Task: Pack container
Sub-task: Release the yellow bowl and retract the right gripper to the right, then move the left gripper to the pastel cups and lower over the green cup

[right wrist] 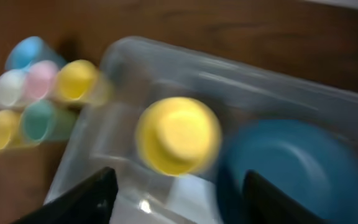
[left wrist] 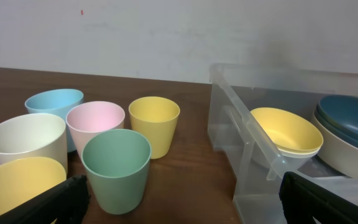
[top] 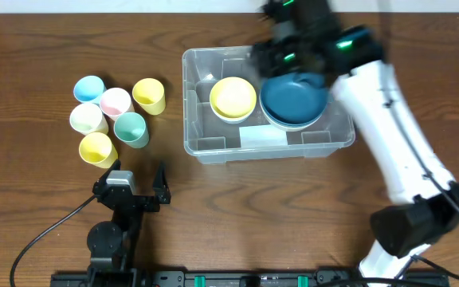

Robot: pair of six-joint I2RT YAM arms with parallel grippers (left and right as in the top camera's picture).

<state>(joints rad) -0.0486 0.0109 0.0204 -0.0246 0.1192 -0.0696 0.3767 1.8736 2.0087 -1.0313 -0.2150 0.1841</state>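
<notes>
Spread wide, with nothing between them: the fingers [left wrist: 48, 202] of the left gripper [top: 138, 177]. Sits low near the front side of the wooden table [top: 237, 215], just in front of six cups and not touching any. Points toward the yellow cup [top: 98, 148] and the green cup [top: 131, 129], with a short black arm running back to the near edge.

Spread wide too, and empty: the fingers [right wrist: 82, 199] of the right gripper [top: 281, 54]. Hangs blurry over the far rim of the container [top: 213, 153] and looks down into it. Behind it, a long white arm [top: 389, 119] bent down to a dark base at the near right.

In the middle of the table, right of the cups, the clear container. Inside, a yellow bowl [top: 233, 98] close beside stacked blue bowls [top: 293, 100]. On the near wall, a white label [top: 261, 137], too small to read any writing
</notes>
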